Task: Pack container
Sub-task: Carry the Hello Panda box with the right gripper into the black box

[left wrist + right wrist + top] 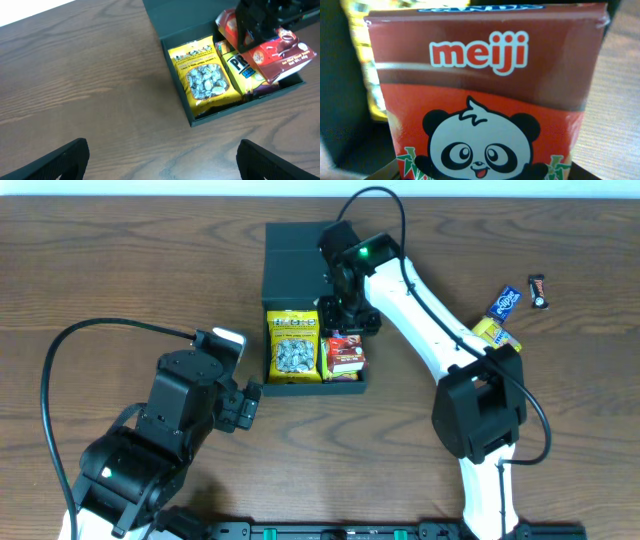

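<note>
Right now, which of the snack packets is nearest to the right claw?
The red Meiji box with the panda, tilted under the right claw in the container. The yellow bag lies flat beside it; the blue packet lies outside on the table.

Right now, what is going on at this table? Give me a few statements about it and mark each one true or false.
1. The container has its lid open. True.
2. The left tool holds the yellow packet. False: the tool is open and empty, and that packet lies inside the container.
3. The right tool grips a red panda box at the container. True.
4. Every snack is already packed. False: a blue packet lies loose, well to the right of the container.
</note>
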Controlling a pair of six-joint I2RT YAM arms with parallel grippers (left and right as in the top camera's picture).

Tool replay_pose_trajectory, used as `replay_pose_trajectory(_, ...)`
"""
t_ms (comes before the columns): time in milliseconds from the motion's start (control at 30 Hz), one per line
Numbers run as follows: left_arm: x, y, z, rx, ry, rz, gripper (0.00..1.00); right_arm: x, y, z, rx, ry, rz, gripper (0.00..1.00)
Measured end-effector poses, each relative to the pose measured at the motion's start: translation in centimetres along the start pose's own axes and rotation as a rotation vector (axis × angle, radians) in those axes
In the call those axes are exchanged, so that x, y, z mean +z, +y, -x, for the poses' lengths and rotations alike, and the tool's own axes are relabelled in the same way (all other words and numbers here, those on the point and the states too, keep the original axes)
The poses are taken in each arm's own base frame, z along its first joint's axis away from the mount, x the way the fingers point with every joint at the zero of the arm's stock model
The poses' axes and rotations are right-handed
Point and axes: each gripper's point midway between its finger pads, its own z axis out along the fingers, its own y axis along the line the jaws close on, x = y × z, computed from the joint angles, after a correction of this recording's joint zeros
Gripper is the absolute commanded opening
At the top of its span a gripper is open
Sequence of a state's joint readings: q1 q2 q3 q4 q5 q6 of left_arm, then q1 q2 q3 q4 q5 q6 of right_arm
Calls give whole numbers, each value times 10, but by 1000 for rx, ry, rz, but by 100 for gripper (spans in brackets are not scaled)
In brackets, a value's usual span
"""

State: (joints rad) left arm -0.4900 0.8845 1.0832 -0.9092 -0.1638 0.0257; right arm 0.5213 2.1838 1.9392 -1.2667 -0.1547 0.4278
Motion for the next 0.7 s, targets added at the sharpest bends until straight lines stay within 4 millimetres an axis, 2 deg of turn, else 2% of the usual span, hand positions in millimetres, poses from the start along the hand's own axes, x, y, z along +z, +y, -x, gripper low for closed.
replay_pose_trajectory(267, 0, 0, 0, 0, 0, 0, 95, 17, -8, -1, 50, -3, -28, 61)
replay_pose_trajectory(500, 0, 0, 0, 0, 0, 0, 95, 19, -7, -3, 79, 6, -23, 60)
replay_pose_trajectory(700, 0, 0, 0, 0, 0, 0, 95, 19, -5, 3, 102, -17, -11, 61)
